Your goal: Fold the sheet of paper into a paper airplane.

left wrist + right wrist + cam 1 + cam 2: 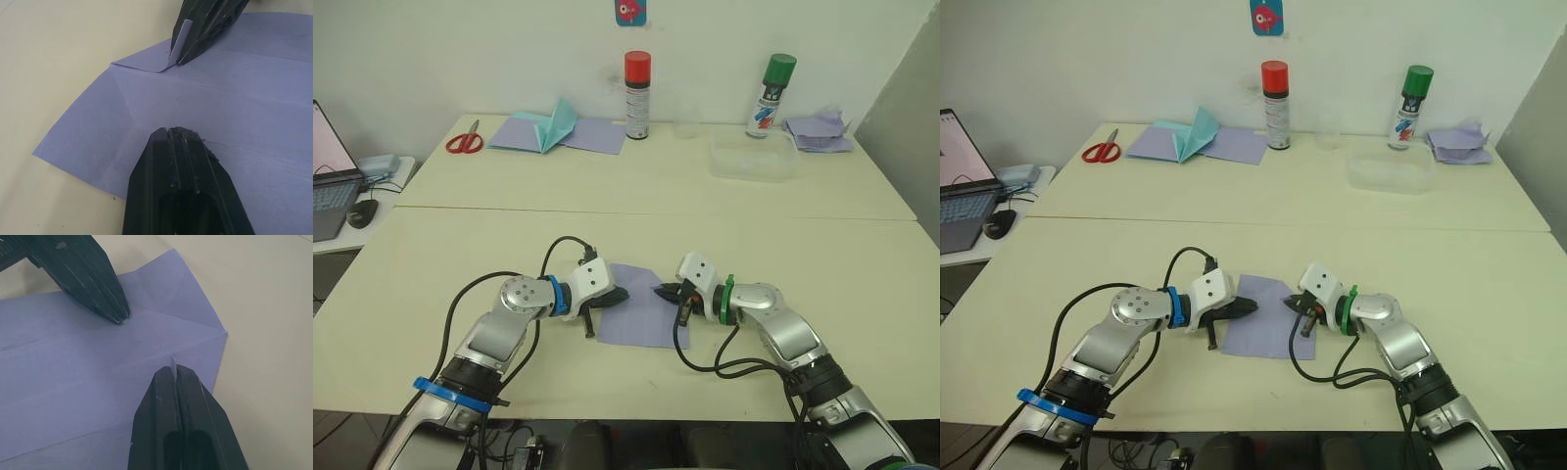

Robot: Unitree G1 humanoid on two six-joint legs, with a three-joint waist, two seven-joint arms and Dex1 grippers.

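on near table [431, 284], between grippers: sheet of paper [641, 318], pale lavender, flat, lengthwise creases, one corner folded. right gripper [174, 368] clenched, pinching paper edge. left gripper [174, 130] closed, tip pressing sheet.

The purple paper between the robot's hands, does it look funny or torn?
Not torn. The sheet of paper lies flat with creases, but one corner is lifted, pinched in the right gripper. The left gripper, shut, presses on the sheet.
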